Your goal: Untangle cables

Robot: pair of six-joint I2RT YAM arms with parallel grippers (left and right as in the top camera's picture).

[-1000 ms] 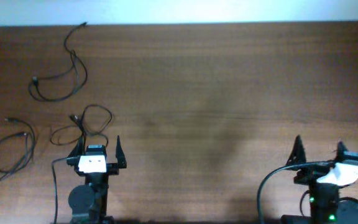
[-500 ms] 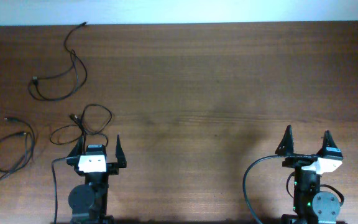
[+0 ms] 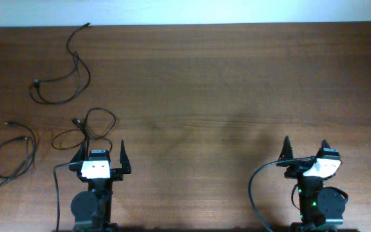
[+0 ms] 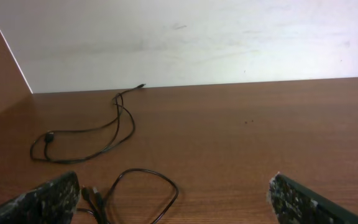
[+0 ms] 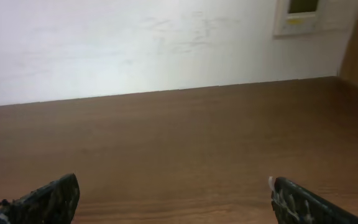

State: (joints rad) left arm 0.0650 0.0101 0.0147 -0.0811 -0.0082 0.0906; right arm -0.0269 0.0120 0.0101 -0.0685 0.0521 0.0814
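Three thin black cables lie apart on the left side of the wooden table. One (image 3: 63, 77) curls at the back left and also shows in the left wrist view (image 4: 98, 134). A second (image 3: 15, 154) loops near the left edge. The third (image 3: 89, 129) lies in loose loops just ahead of my left gripper (image 3: 102, 149), its loop (image 4: 148, 193) lying between the open fingers in the wrist view. My left gripper (image 4: 173, 199) holds nothing. My right gripper (image 3: 304, 147) stands open at the front right, over bare wood (image 5: 173, 199), with nothing between its fingers.
A white wall (image 4: 197, 37) runs along the table's far edge. A thick black arm cable (image 3: 256, 193) arcs beside the right arm's base, another (image 3: 57, 193) beside the left base. A pale wall panel (image 5: 303, 15) shows at the top right.
The right arm has swung left and its gripper has turned to face the far edge. The left arm and the cables have not moved.
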